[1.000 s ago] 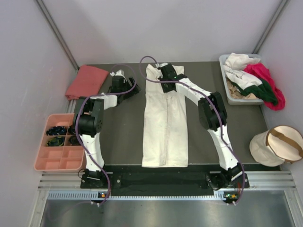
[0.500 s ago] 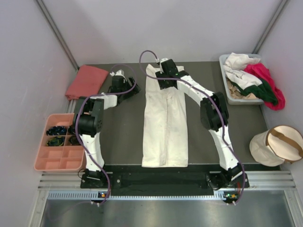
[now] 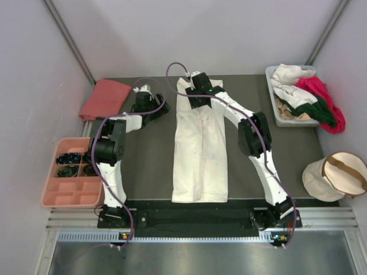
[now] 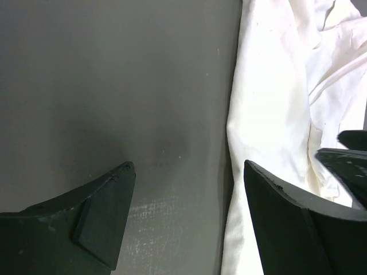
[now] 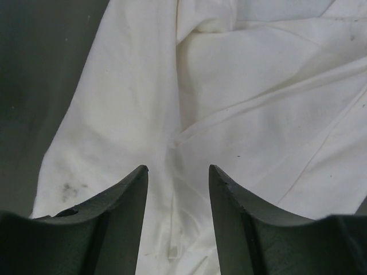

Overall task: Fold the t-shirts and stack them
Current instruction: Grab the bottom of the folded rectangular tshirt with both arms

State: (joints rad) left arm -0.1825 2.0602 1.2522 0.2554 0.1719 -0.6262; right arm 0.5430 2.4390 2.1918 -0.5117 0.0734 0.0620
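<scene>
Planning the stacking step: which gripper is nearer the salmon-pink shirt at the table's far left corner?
Left. The left gripper hangs over the table just right of the salmon-pink shirt; the right gripper is farther right, over the cream-white shirt's far end.

The cream-white t-shirt (image 3: 200,154) is soft matt cotton cloth, creased, with stitched seams and a few small dark specks near one edge. The table (image 3: 149,166) under it is a dark grey matt sheet, smooth, with faint pale scuffs. The left gripper (image 4: 186,189) and right gripper (image 5: 178,177) have fingers (image 4: 103,220) of black matt plastic, worn pale at the edges. The salmon-pink t-shirt (image 3: 105,98) is dull soft cloth. The compartment tray (image 3: 71,197) is smooth pink plastic. The grey bin (image 3: 287,122) looks like plastic, though it is small in view. The round pouch (image 3: 318,177) is beige fabric with a tan strap (image 3: 344,166). The rail (image 3: 200,236) at the near edge is ribbed bare metal.
</scene>
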